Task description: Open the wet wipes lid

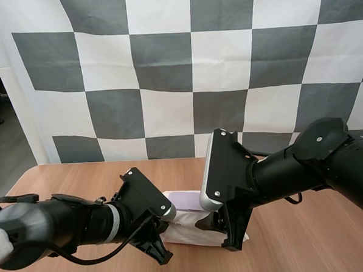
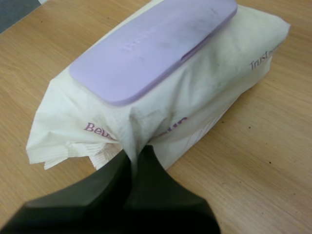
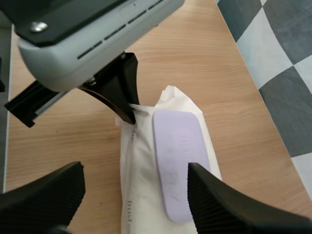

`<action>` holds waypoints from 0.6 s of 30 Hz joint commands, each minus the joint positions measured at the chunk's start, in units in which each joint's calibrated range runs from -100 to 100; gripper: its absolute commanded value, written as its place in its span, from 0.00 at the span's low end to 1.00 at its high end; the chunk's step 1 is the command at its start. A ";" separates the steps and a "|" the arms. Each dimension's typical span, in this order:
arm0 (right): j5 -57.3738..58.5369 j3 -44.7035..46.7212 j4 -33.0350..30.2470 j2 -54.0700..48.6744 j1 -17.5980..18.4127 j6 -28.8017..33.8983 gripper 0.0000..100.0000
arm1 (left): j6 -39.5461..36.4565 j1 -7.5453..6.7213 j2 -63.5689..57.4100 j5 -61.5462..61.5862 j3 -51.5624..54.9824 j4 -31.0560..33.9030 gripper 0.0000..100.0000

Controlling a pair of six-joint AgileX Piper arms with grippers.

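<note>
Lid (image 2: 153, 46) is lying shut; left gripper (image 2: 134, 156) is pinching the pack (image 2: 209, 97) by its wrapper, right gripper (image 3: 134, 170) is hovering open, probably needing the front edge next.

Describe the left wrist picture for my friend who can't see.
The black left gripper pinches a fold of the white soft-wrapped wet wipes pack, which lies on a light wooden table. Its flat lilac plastic lid is closed.
</note>
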 commanded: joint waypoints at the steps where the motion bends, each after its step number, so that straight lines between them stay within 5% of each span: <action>1: -0.30 0.12 -0.18 0.03 -0.03 0.00 1.00 | -0.67 -0.04 0.05 0.03 -0.07 0.39 0.00; 18: -11.22 0.12 0.55 12.24 -0.03 0.00 1.00 | -5.24 -0.04 0.05 5.35 -2.75 1.74 0.00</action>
